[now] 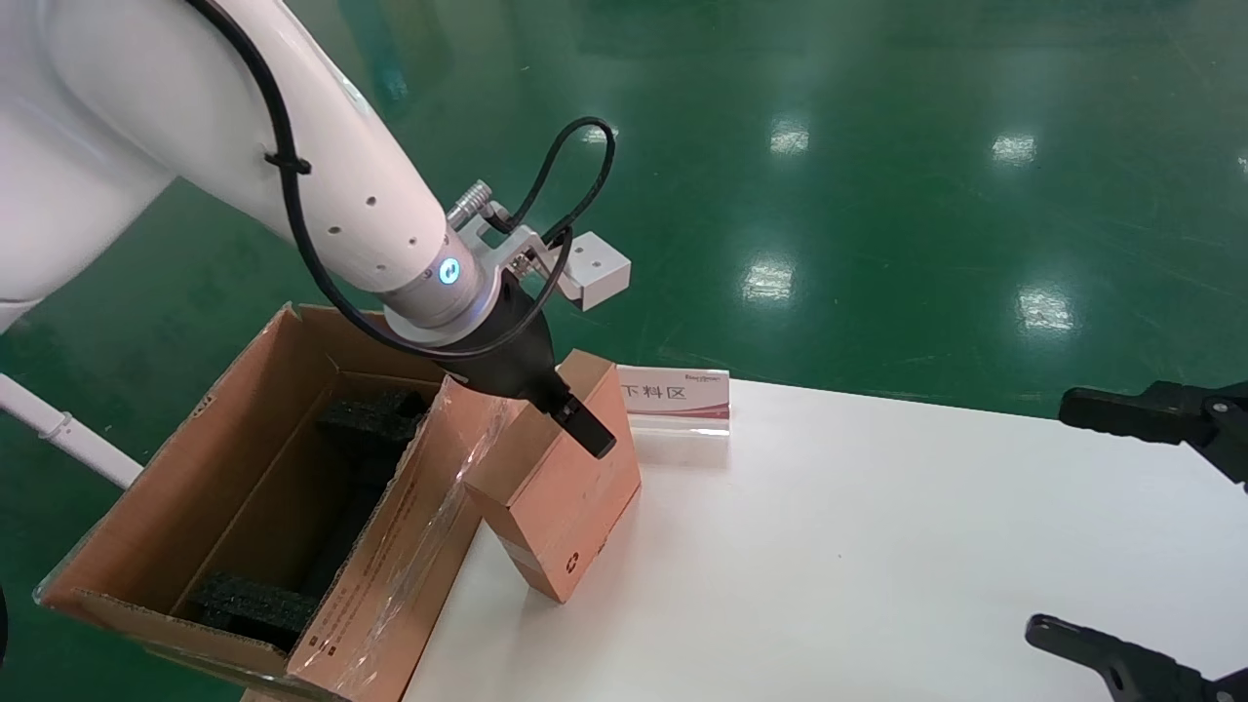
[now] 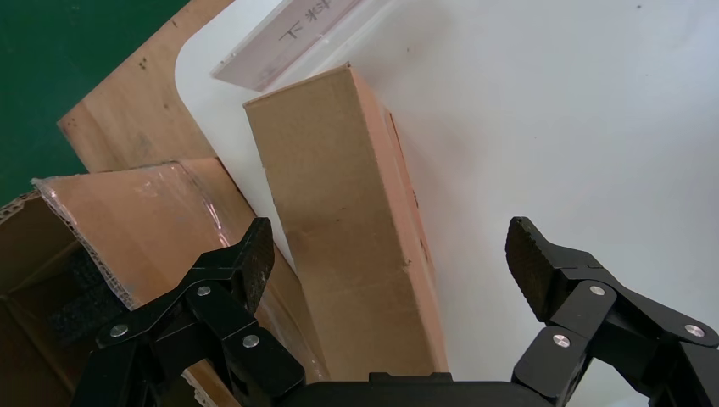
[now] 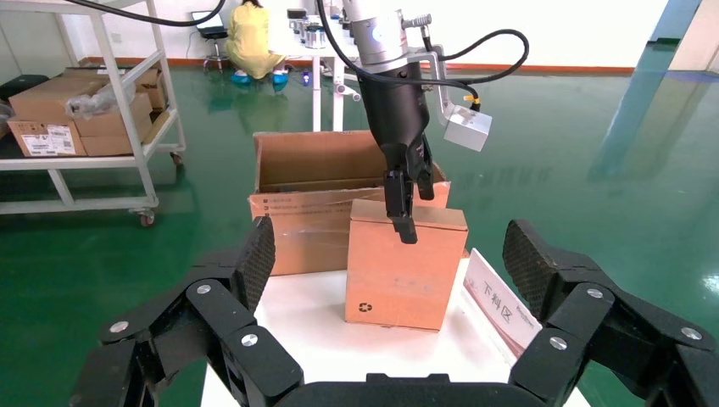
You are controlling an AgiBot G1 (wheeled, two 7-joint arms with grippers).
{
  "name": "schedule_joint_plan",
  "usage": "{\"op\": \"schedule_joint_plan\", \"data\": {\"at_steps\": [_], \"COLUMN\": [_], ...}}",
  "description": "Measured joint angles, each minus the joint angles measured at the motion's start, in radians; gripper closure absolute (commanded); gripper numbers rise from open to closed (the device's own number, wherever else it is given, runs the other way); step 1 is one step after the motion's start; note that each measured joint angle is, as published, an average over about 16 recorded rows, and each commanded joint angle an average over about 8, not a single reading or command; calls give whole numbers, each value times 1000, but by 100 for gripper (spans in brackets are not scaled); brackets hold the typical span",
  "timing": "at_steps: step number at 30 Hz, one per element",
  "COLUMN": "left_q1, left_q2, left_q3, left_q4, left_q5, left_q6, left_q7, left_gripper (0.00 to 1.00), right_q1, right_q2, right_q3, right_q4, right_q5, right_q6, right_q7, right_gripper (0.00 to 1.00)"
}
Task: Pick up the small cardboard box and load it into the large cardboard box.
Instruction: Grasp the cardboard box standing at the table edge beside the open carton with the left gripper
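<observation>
The small cardboard box [image 1: 565, 507] stands on its long edge at the left end of the white table [image 1: 877, 546], a recycling symbol low on its side. It touches the taped flap of the large cardboard box [image 1: 390, 565], which stands open beside the table with black foam blocks [image 1: 375, 414] inside. My left gripper [image 1: 556, 409] is open around the small box, one finger on each side [image 2: 392, 254], gripping nothing. The right wrist view shows the small box [image 3: 398, 271] and the large box [image 3: 305, 170] behind it. My right gripper [image 1: 1082, 522] is open and empty at the table's right end.
A red-and-white sign [image 1: 675, 395] stands on the table just behind the small box. Green floor surrounds the table. The right wrist view shows a metal rack with cartons [image 3: 76, 110] and a person in yellow [image 3: 253, 42] far off.
</observation>
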Motion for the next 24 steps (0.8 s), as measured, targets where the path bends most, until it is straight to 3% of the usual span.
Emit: {"op": "schedule_joint_plan", "data": {"at_steps": [24], "left_q1": [20], "left_q2": [4], "left_q3": [86], "left_q4": [4], "left_q5": [7], "left_q6": [-22], "left_q7": [-38], "left_gripper": [0], "right_q1": [0], "right_q2": [1], "right_q3": [-1], "right_q4": [0], "right_q5": [1], "right_q6": [1], "right_q7": [-1], "right_gripper": [0]}}
